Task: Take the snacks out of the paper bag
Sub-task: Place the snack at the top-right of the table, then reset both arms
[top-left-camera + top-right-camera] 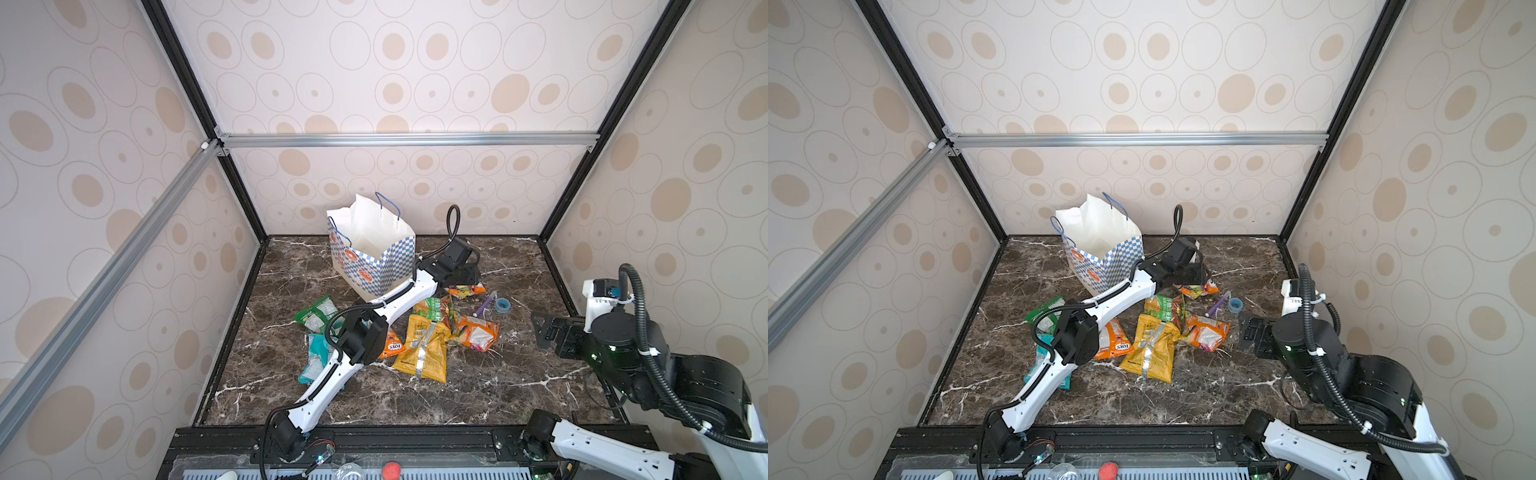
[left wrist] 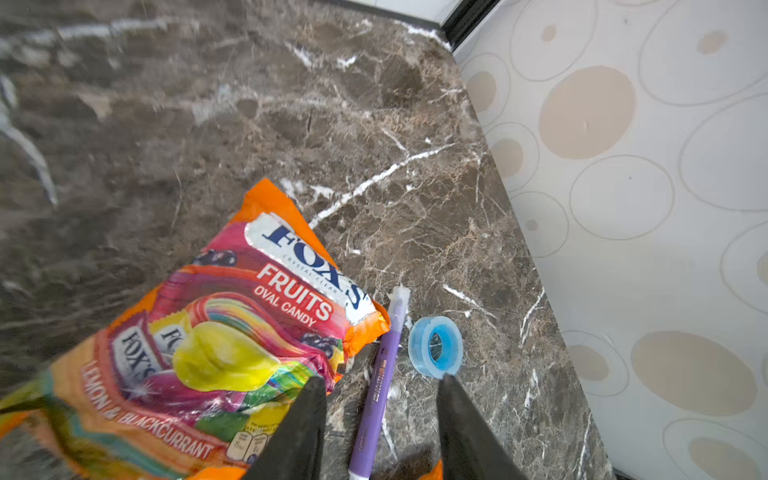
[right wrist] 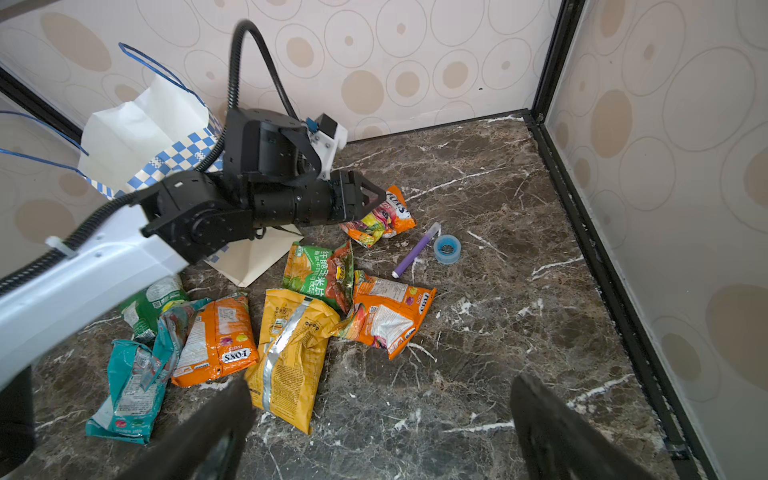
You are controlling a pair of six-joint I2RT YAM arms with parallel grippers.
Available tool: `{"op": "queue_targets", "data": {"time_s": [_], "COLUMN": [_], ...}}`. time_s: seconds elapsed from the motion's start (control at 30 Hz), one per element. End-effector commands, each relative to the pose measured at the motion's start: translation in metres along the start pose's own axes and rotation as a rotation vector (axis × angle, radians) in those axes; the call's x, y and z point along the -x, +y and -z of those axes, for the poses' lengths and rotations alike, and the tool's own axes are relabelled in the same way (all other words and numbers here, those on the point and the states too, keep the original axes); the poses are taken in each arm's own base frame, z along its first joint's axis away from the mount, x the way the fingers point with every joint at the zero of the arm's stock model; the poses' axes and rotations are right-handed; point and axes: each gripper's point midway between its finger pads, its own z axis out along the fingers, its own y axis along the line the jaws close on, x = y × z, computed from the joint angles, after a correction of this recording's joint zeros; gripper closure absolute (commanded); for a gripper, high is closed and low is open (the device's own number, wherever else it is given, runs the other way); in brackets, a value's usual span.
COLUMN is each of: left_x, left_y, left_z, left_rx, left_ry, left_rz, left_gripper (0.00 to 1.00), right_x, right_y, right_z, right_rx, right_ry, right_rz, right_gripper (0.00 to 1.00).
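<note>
Right, starting at the left of the spread, a teal packet [image 1: 314, 365] and a green packet [image 1: 316, 312] lie flat on the table [image 1: 519, 386], partly hidden under my left arm. Just behind the pile the paper bag [image 1: 374, 257] stands upright at the rear, mouth open. Next come an orange packet [image 1: 392, 344], a big yellow packet [image 1: 424, 353] touching a green-and-orange packet [image 1: 432, 308], and a second orange packet [image 1: 478, 333].

My left pincer [image 2: 380, 384] hovers with its fingers apart and grips nothing. One finger is over a corner of the Fox's candy packet [image 2: 232, 332], just beside a purple pen [image 2: 374, 407] and a blue tape roll [image 2: 435, 347]. Farthest right, my right pincer [image 3: 382, 415] is spread wide and empty.
</note>
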Motion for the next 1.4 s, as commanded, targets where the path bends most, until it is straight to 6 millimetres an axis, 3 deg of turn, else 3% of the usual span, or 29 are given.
{"op": "queue_targets", "data": {"time_s": [0.0,0.1,0.17,0.3,0.4,0.53,0.73,0.9,0.97,1.03,1.07,1.27,1.37], "left_x": [0.060,0.080,0.091,0.106,0.108,0.105,0.083,0.052,0.034,0.021,0.016,-0.008,-0.026], "left_y": [-0.061,-0.086,-0.093,-0.088,-0.083,-0.066,0.008,0.108,0.147,0.175,0.189,0.280,0.312], "left_z": [0.081,0.130,0.165,0.235,0.282,0.334,0.396,0.460,0.477,0.483,0.484,0.464,0.451], "left_rx": [-0.094,-0.102,-0.071,0.053,0.106,0.210,0.467,0.634,0.716,0.786,0.822,1.028,1.061], "left_ry": [-0.142,-0.210,-0.251,-0.333,-0.377,-0.428,-0.520,-0.693,-0.726,-0.735,-0.730,-0.633,-0.667], "left_rz": [-0.079,-0.150,-0.201,-0.307,-0.385,-0.445,-0.409,-0.208,-0.164,-0.170,-0.175,-0.197,-0.227], "left_gripper": [0.49,0.43,0.40,0.31,0.12,0.02,0.02,0.02,0.02,0.02,0.02,0.02,0.02], "right_x": [0.004,0.004,0.007,0.011,0.005,-0.001,-0.025,-0.047,-0.054,-0.064,-0.068,-0.100,-0.100], "right_y": [0.005,0.017,0.028,0.052,0.076,0.074,0.044,-0.002,-0.019,-0.030,-0.045,-0.090,-0.104], "right_z": [-0.011,-0.029,-0.041,-0.076,-0.109,-0.148,-0.201,-0.233,-0.244,-0.256,-0.263,-0.293,-0.296], "right_rx": [-0.037,-0.062,-0.072,-0.108,-0.005,0.012,-0.090,-0.170,-0.208,-0.236,-0.273,-0.382,-0.420], "right_ry": [-0.023,-0.039,-0.056,-0.072,-0.026,0.007,0.068,0.097,0.093,0.098,0.104,0.176,0.181], "right_rz": [0.045,0.074,0.114,0.203,0.211,0.124,0.161,0.100,0.086,0.095,0.090,0.055,0.074], "right_gripper": [0.00,0.00,0.00,0.00,0.00,0.00,0.01,0.05,0.05,0.04,0.03,0.00,0.00]}}
